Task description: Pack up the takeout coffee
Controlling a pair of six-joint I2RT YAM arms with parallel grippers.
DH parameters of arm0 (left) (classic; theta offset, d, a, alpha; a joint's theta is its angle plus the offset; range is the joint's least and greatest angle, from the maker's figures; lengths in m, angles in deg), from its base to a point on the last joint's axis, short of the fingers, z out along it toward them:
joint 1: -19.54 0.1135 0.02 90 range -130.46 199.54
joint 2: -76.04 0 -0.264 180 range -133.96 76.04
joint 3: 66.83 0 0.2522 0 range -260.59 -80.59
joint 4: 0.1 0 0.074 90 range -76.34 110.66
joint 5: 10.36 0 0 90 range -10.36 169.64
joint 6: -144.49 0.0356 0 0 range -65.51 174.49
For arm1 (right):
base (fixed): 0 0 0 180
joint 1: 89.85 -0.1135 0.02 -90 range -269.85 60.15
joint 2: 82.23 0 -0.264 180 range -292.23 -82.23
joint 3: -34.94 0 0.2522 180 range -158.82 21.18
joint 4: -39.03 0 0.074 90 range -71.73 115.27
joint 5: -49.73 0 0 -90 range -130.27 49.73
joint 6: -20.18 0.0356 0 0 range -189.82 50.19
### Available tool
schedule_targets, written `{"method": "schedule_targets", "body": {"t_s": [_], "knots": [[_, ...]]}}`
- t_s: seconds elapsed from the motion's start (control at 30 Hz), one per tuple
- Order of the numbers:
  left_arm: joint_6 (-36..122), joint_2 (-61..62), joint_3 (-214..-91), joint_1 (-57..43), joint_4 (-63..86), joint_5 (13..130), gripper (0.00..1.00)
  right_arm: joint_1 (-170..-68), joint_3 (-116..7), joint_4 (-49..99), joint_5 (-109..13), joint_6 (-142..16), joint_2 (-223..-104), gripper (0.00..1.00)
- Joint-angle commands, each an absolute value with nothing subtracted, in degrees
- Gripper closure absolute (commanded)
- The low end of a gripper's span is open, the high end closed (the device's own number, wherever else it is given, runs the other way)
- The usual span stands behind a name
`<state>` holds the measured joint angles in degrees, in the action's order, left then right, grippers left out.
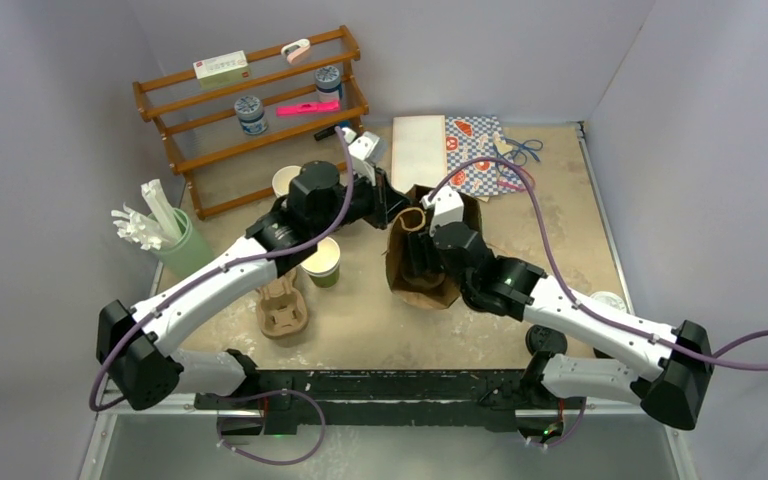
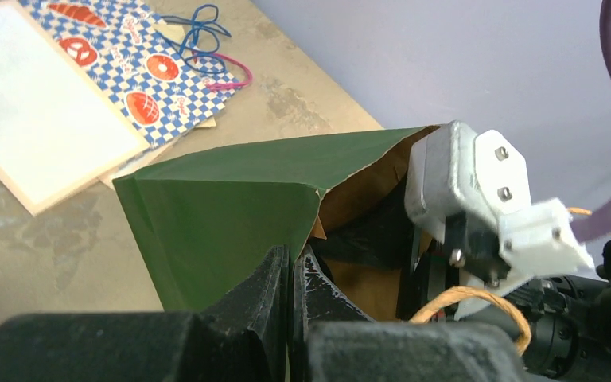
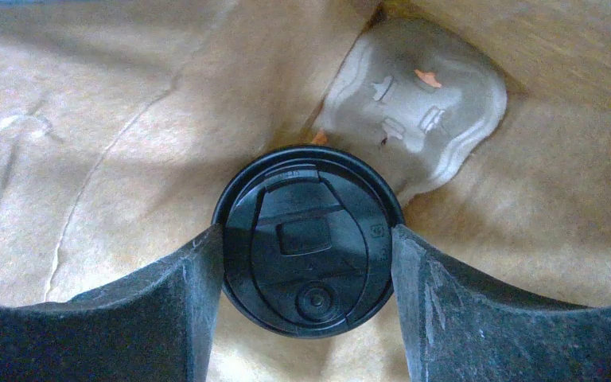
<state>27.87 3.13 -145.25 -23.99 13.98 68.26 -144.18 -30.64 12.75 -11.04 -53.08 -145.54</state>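
The takeout coffee shows in the right wrist view as its round black sip lid point(image 3: 306, 247), seen from above, deep inside a paper bag with a brown inside point(image 3: 111, 143). My right gripper point(image 3: 306, 232) is shut on it, a finger against each side of the lid. The cup's green body is hidden under the lid. My left gripper point(image 2: 293, 263) is shut on the bag's rim point(image 2: 318, 195), one finger outside on the green face point(image 2: 223, 207), one inside. In the top view the bag point(image 1: 405, 275) stands mid-table with the right arm point(image 1: 480, 265) reaching down into it.
A moulded cardboard cup carrier lies on the bag's floor behind the cup. A lidless green cup point(image 1: 322, 262) and a cardboard cup carrier point(image 1: 282, 308) stand left of the bag. A green holder of white utensils point(image 1: 165, 235), a wooden shelf point(image 1: 250, 100) and flat printed bags point(image 1: 475, 150) lie further off.
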Motion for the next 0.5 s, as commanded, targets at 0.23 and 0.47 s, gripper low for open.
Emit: {"method": "schedule_targets", "body": {"t_s": [0.23,0.47], "knots": [[37.3,-2.4,-153.4,-23.8,16.0,58.7,1.0,-144.2,-32.1,17.1,-9.2,-59.8,-149.5,0.86],[32.5,-3.1,-156.0,-19.6,16.9,57.9,1.0,-144.2,-31.2,16.7,-8.4,-64.7,-149.6,0.89]]}}
